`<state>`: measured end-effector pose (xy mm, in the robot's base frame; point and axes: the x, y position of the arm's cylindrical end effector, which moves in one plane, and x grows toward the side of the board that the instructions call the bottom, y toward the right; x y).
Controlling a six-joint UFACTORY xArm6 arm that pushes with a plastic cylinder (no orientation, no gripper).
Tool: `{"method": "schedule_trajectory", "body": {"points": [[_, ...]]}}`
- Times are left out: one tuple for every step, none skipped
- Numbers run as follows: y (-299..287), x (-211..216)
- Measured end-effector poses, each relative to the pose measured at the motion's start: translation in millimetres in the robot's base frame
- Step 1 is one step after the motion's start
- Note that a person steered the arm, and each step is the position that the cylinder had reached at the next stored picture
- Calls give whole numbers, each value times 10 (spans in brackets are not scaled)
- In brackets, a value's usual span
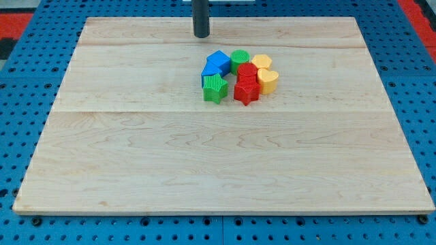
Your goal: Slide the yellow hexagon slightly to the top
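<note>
**Blocks clustered, tip up top**

Wooden board (136, 156) fills the view, on a blue pegboard table (27, 13). Dark rod comes down from the view's top; my tip (201, 35) sits near the board's top edge, apart from the cluster, up-left of it. No jaws on this rig, just the rod.

Cluster right of centre, upper half: blue block (217, 63), red star (246, 92), green block (214, 88), red block (247, 72), yellow heart-like block (268, 81), green cylinder (239, 58). Yellow hexagon (261, 62) is at the cluster's top right, touching green cylinder, above the yellow heart-like block.
</note>
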<state>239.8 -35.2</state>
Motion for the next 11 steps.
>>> {"method": "schedule_trajectory", "body": {"points": [[13,0],[64,48],[573,256],[666,520],[742,531],[1489,427],[1723,896],[1775,1851],[1775,1761],[1771,1311],[1799,1371]]}}
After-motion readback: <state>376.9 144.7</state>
